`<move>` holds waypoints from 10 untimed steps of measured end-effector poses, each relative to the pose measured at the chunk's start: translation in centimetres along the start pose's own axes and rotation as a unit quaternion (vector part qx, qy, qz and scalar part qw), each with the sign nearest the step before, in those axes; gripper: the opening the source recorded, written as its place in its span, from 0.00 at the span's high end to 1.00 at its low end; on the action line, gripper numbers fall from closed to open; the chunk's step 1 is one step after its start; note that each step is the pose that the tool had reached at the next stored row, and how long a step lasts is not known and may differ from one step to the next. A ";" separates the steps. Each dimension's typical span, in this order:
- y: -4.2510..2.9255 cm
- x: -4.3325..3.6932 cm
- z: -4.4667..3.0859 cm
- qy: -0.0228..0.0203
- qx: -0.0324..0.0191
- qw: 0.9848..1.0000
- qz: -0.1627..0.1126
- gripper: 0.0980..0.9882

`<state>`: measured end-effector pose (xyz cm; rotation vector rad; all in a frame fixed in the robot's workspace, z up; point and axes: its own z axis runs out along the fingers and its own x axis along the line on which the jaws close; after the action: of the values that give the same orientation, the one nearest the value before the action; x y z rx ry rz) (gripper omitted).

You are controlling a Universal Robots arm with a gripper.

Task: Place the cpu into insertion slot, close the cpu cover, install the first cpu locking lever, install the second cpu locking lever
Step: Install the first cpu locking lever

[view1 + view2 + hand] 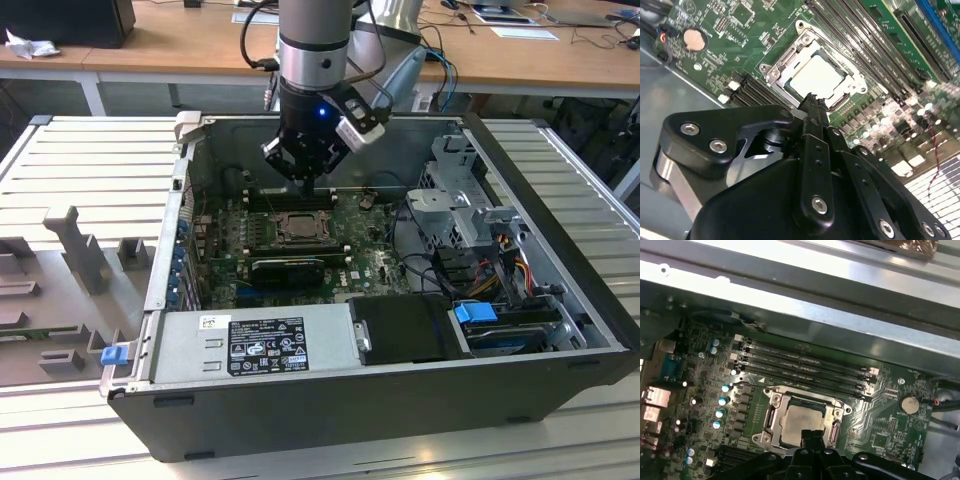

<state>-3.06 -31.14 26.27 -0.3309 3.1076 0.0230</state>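
End effector (pixel 813 436) hides one edge of cpu (pixel 799 421), cpu cover (pixel 802 393).

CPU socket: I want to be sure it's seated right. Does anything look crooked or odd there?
Nothing stands out. The cpu lies flat and square inside the cover, which frames it evenly, and the hand is close over one edge of the cpu.

silver cpu (pixel 799 421), green motherboard (pixel 887 432), black case (pixel 400 415)
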 end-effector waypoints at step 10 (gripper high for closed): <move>0.04 0.20 0.10 -0.001 0.002 0.996 0.094 0.99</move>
<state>-3.25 -31.14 26.16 -0.0365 3.1235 0.0209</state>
